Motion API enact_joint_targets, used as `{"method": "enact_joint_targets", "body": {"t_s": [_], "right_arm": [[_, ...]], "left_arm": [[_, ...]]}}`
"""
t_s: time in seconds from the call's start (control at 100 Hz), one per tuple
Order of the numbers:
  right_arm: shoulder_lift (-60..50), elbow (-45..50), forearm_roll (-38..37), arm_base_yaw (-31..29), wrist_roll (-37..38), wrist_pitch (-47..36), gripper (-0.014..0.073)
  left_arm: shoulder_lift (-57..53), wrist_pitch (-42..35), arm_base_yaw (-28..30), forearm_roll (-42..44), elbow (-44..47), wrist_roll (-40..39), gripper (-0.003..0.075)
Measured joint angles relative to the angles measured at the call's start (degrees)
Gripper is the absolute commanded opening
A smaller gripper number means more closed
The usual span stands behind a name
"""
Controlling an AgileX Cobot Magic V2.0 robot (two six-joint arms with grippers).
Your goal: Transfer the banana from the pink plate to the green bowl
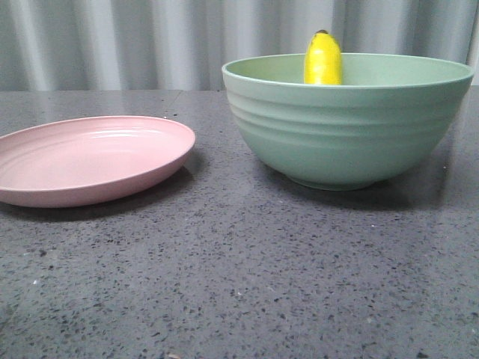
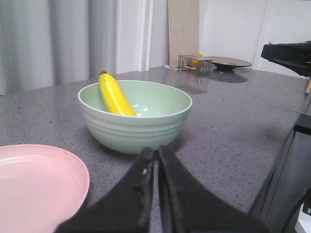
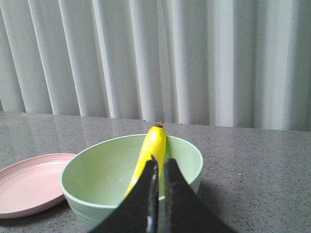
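The yellow banana leans inside the mint-green bowl on the right, its dark tip above the far rim. The banana and bowl also show in the left wrist view, and the banana and bowl in the right wrist view. The pink plate lies empty on the left. My left gripper is shut and empty, near the bowl's foot, clear of it. My right gripper is shut and empty, back from the bowl. Neither gripper shows in the front view.
The dark speckled table carries the plate and bowl. In the left wrist view a wire rack and a dark dish stand far back, and the table edge drops away at the right. Curtains hang behind.
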Motion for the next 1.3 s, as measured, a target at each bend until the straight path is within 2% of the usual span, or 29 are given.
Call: {"method": "enact_joint_targets", "body": {"t_s": [0.36, 0.81, 1.02, 1.3], "right_arm": [[-2.5, 5.3, 0.0, 0.0, 0.0, 0.0, -0.0071], [-2.5, 5.4, 0.0, 0.0, 0.0, 0.0, -0.0071], [-2.5, 5.4, 0.0, 0.0, -0.1, 0.0, -0.0071], [-2.5, 5.4, 0.0, 0.0, -0.1, 0.0, -0.0071]], "left_arm": [[-2.0, 0.0, 0.0, 0.0, 4.7, 0.0, -0.002], [-2.0, -1.5, 1.1, 2.2, 7.2, 0.0, -0.002], [-2.0, -2.8, 9.8, 6.1, 10.4, 0.0, -0.002], [-2.0, -4.9, 30.1, 6.4, 13.7, 0.0, -0.002]]}}
